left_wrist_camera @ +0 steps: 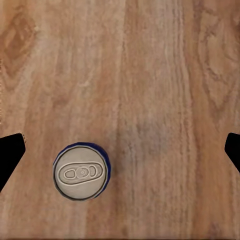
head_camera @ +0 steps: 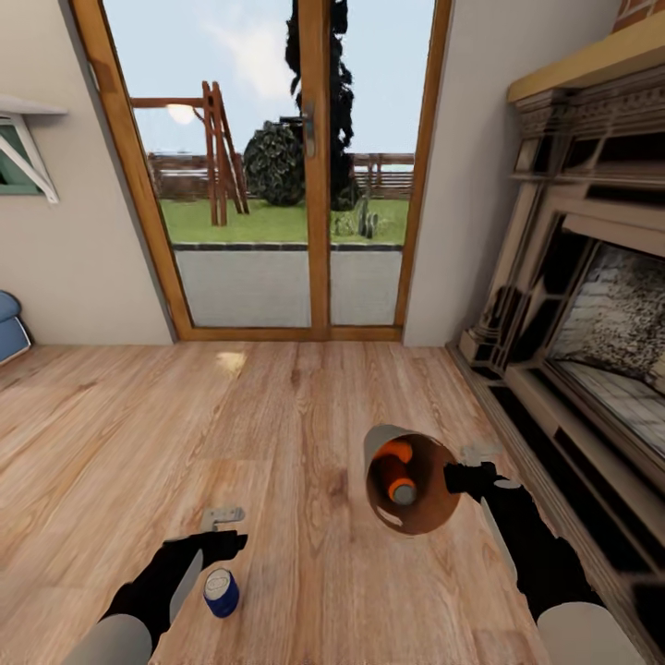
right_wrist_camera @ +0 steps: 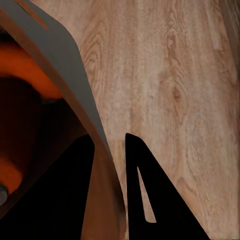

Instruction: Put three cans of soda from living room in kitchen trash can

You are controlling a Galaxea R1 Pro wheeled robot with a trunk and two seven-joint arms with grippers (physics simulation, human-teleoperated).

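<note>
blue sofa (head_camera: 9,325) cut off by the head view's edge.

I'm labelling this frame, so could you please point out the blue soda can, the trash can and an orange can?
blue soda can (left_wrist_camera: 80,171): left wrist view, grey top.
trash can (head_camera: 450,506): head view, brown inner wall.
orange can (head_camera: 398,479): head view, its side.

Support surface: light wood plank floor (head_camera: 277,434), boards with visible grain and knots, running from the glass doors' threshold toward the camera; bounded at the right of the head view by the base of the carved fireplace. Directly on the floor: one dark blue soda can (head_camera: 222,592), upright, grey top with pull tab facing up, standing near the lower left of the head view; in the left wrist view the blue can (left_wrist_camera: 81,172) stands on bare planks.
</note>
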